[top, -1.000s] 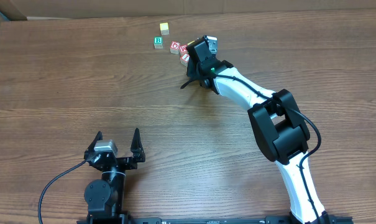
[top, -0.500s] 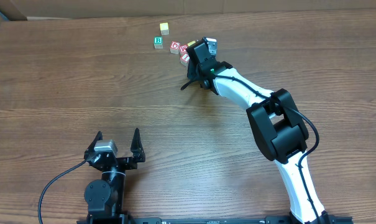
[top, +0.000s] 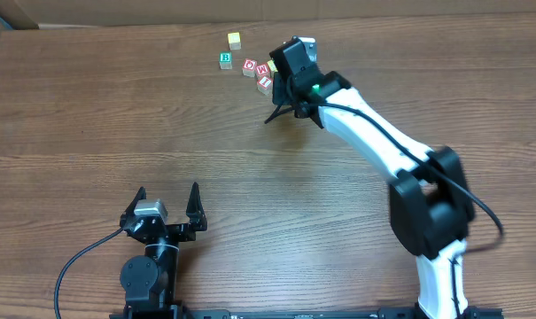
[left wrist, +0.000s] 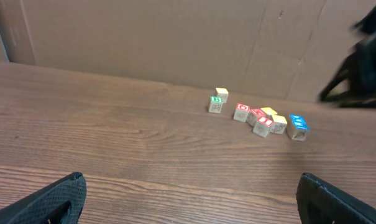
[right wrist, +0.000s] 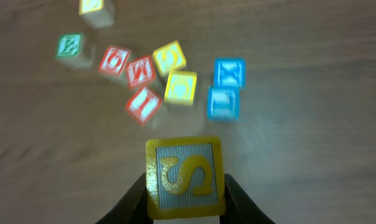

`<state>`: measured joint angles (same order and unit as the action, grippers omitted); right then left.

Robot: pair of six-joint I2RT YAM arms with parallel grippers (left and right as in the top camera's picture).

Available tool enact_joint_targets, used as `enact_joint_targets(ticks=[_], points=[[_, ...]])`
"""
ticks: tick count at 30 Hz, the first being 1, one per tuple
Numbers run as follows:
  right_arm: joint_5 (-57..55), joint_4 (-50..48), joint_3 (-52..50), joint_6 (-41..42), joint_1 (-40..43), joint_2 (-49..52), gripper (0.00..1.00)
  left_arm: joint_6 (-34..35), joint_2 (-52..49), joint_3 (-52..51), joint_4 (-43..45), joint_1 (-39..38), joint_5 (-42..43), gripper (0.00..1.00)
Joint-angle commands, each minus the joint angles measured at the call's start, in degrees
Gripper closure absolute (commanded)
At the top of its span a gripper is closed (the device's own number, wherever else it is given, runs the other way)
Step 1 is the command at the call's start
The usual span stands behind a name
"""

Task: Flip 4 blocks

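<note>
Blocks (top: 250,66) lay in a loose cluster toward 12 o'clock on the bench (top: 161,124), and one more sat in the right hand (right wrist: 186,199).

The right hand was clamped on a yellow-framed S block (right wrist: 184,173), one finger on each side face, at about 3 o'clock from the cluster. In its wrist view three red blocks (right wrist: 138,71) lay close together, with two yellow blocks (right wrist: 180,87) just beside them and two blue blocks (right wrist: 228,71) at their 3 o'clock. A green block (top: 225,59) sat at the cluster's 9 o'clock end. The left hand (top: 168,190) was near 6 o'clock, well apart from the blocks, its fingers spread wide and holding nothing.
</note>
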<state>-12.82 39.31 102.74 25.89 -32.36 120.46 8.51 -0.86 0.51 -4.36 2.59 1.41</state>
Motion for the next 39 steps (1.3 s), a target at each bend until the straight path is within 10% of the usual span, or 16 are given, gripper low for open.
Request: enact_joint_targets(ticks=[1,12,20,29,39], points=[[1.6,5.7,0.1,-0.4,-1.9,-7.2,0.76,-1.2,0.6,-0.2,-0.1,-0.3,-0.3,0.00],[15.6,34.8,-3.5,6.7,-4.7,-11.1,0.79,-1.2,0.6,-0.2,-0.1,-0.3,-0.3,0.00],[15.5,25.2,-15.6,8.9,-6.5,-11.1,0.73,-1.2,0.6,-0.2,-0.1,-0.3,-0.3,0.00],[15.5,9.7,-27.1,9.8,-6.5,-11.1,0.21,-1.2,0.6,-0.2,-0.1,-0.3,-0.3,0.00],[5.2,7.5,-27.4,9.8,-6.5,-11.1,0.16,-1.2,0.6,-0.2,-0.1,-0.3,-0.3,0.00]])
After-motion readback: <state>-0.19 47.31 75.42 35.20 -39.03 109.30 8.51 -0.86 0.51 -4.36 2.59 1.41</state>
